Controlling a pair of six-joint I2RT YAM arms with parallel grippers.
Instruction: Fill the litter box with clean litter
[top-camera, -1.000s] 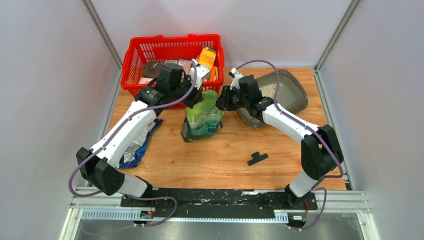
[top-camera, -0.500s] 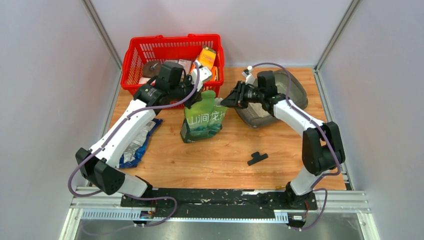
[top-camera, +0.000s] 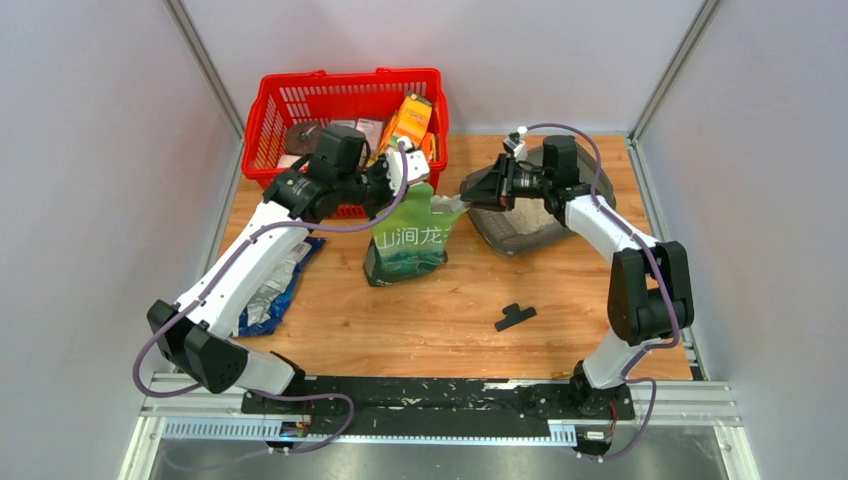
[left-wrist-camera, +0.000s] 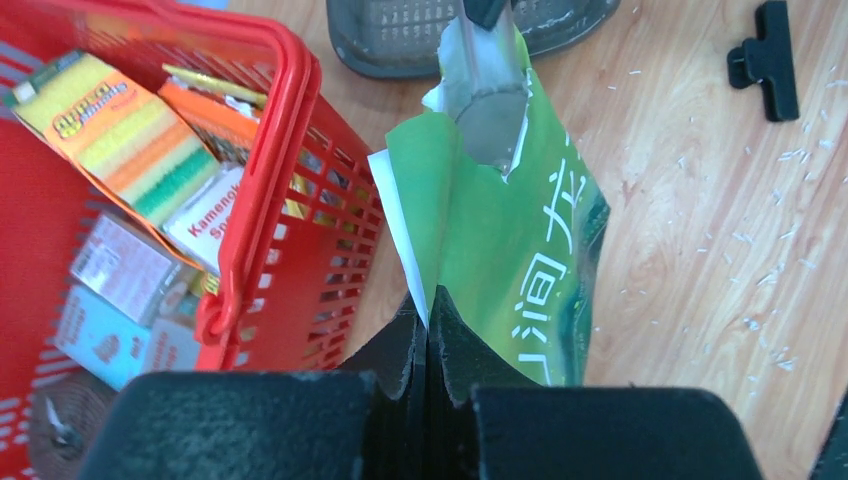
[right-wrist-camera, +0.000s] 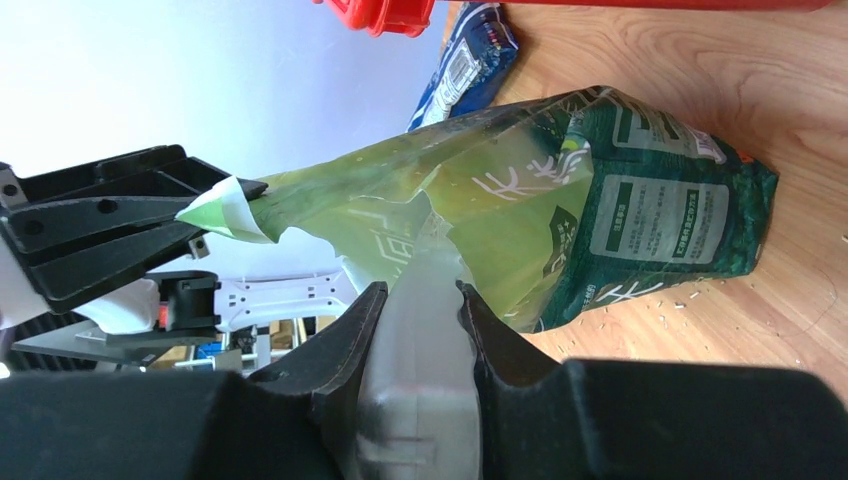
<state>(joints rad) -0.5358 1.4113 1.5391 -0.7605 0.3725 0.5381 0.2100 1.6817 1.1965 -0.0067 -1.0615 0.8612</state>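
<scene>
a red mesh plastic basket (top-camera: 350, 76), packed with a yellow-green sponge pack (left-wrist-camera: 110, 120) and small boxes, stands at the far left of the wooden desk (top-camera: 440, 310). just in front of it a glossy green-and-white pouch with chinese characters (top-camera: 408, 245) stands upright, between the basket and the dark grey shallow plastic litter box (top-camera: 520, 245). that box sits at the far right of the desk, partly hidden by the right arm. a crinkled blue-silver foil bag (top-camera: 275, 285) lies flat under the left arm. a black clip (top-camera: 515, 316) lies apart on bare wood nearer the bases. stray pale grains (left-wrist-camera: 780, 260) dot the wood beside the pouch. the left fingers (left-wrist-camera: 440, 335) are pressed together on the pouch's top edge, where its white lining shows. the right fingers (right-wrist-camera: 365, 315) stand narrow, pinching a silvery flap at the pouch's open top. the box has rounded corners and a raised rim. pale beige clean litter (top-camera: 525, 215), fine like coarse sand, lies in a patch inside it.
</scene>
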